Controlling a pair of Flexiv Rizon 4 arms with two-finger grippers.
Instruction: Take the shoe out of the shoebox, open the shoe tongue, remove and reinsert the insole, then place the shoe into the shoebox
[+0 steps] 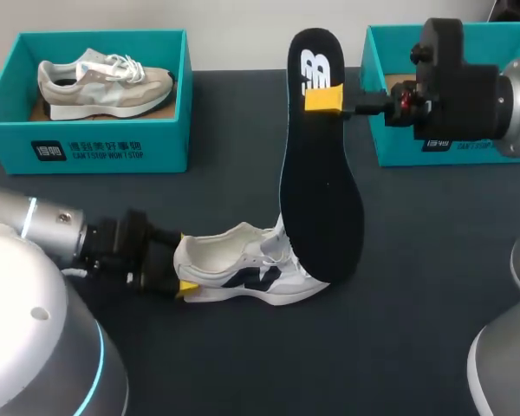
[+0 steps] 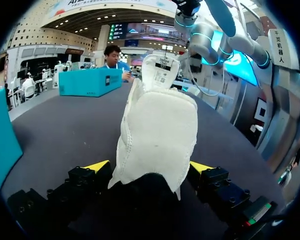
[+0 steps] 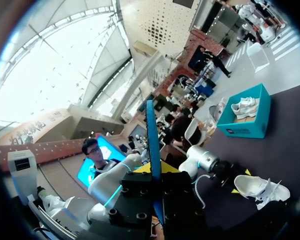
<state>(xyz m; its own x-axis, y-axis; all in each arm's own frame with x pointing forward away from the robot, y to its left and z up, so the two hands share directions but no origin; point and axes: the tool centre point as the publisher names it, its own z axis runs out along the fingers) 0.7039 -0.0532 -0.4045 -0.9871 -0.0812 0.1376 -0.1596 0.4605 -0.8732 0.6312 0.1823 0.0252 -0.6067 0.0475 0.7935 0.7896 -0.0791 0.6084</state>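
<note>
A white shoe with a navy logo lies on its sole on the dark table. Its heel sits between the fingers of my left gripper, which stands open, one yellow tip on each side. My right gripper is shut on the heel end of the black insole. The insole hangs steeply, with its toe end down at the shoe's front. In the right wrist view the insole shows edge-on between the fingers of the right gripper, and the shoe lies ahead on the table.
A teal shoebox at the back left holds a beige shoe. A second teal shoebox stands at the back right, partly hidden behind my right arm. Dark tabletop stretches to the right of the shoe.
</note>
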